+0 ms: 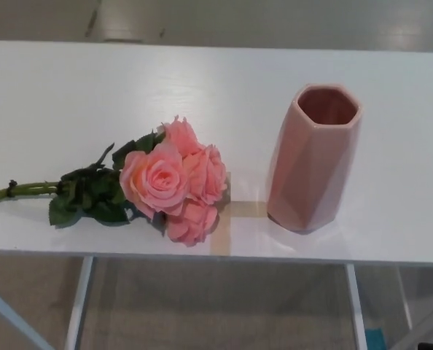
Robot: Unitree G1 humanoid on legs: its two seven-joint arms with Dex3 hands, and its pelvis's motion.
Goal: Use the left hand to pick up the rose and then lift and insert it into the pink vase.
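Observation:
A bunch of pink roses [174,181] lies flat on the white table [165,87], near its front edge. The blooms point right and the green stems [23,189] reach toward the left edge, tied with a dark band. To the right of the blooms a faceted pink vase [315,157] stands upright with its mouth open and nothing showing inside. A small gap separates the roses from the vase. Only a dark sliver of my right hand shows, at the bottom right corner of the head view.
A strip of tan tape [231,219] is stuck on the table between the roses and the vase. The table's front edge runs just below both. Beneath it are white table legs [79,302] and a beige floor.

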